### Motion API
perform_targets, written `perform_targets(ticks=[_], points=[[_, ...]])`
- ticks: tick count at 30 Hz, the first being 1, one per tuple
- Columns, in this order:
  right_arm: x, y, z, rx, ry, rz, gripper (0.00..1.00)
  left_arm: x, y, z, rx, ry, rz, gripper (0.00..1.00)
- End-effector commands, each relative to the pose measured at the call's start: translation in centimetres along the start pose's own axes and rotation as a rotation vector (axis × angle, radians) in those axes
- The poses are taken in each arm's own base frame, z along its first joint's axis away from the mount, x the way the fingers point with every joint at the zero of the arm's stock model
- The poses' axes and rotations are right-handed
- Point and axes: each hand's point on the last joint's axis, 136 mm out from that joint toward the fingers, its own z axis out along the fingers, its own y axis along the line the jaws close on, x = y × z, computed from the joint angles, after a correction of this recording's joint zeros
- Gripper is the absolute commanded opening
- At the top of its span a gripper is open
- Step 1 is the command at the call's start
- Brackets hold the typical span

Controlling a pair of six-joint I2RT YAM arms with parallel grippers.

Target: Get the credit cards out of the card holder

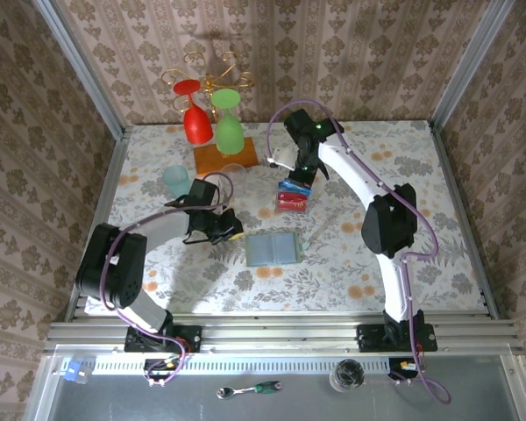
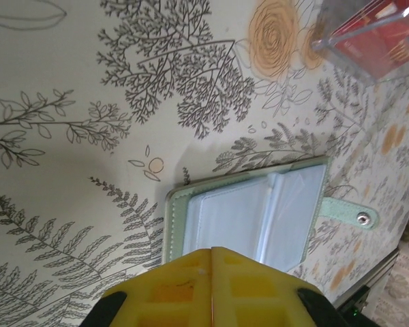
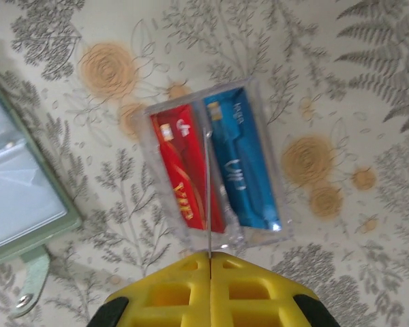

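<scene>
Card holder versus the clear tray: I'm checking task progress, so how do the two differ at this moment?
The card holder is opaque pale green with bluish-grey pockets; the clear tray is see-through. The card holder's pockets look bare, while the clear tray holds a red card and a blue card. The card holder has a snap tab; the clear tray has none visible. Both lie flat on the floral tablecloth.

The floral tabletop [image 1: 377, 263] carries a gold rack [image 1: 215, 66] on a wooden base [image 1: 223, 158] at the far side. A red glass [image 1: 195, 118] and a green glass [image 1: 230, 123] hang upside down from it, side by side. A teal cup [image 1: 176, 181] stands left of the base. A clear tray [image 3: 262, 236] lies near the middle. On the near ledge lie a ratchet [image 1: 250, 388] and a jar [image 1: 348, 375].
</scene>
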Motion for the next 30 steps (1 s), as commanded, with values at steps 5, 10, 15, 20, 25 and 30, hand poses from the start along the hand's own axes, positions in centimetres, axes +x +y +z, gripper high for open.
perform_targets(ticks=[5, 10, 15, 20, 25, 30], points=[[0.3, -1.6, 0.8, -0.009, 0.048, -0.07, 0.0, -1.6, -0.8, -1.4, 0.035, -0.081, -0.041, 0.08], [-0.2, -2.4, 1.5, 0.006, 0.041, -0.095, 0.0, -1.8, -0.7, -1.5, 0.034, -0.088, -0.056, 0.08], [-0.2, -3.0, 2.6, 0.021, 0.052, -0.127, 0.0, -1.8, -0.4, -1.5, 0.027, -0.088, -0.071, 0.08], [0.0, -3.1, 3.5, 0.016, 0.067, -0.15, 0.0, -1.8, 0.0, -1.5, 0.021, -0.087, -0.083, 0.08], [-0.1, -3.0, 4.1, 0.006, 0.065, -0.149, 0.05, -1.8, 0.3, -1.5, 0.018, -0.085, -0.091, 0.08], [-0.5, -3.3, 3.7, 0.027, 0.051, -0.138, 0.14, -1.8, 0.6, -1.5, 0.013, -0.086, -0.094, 0.08]])
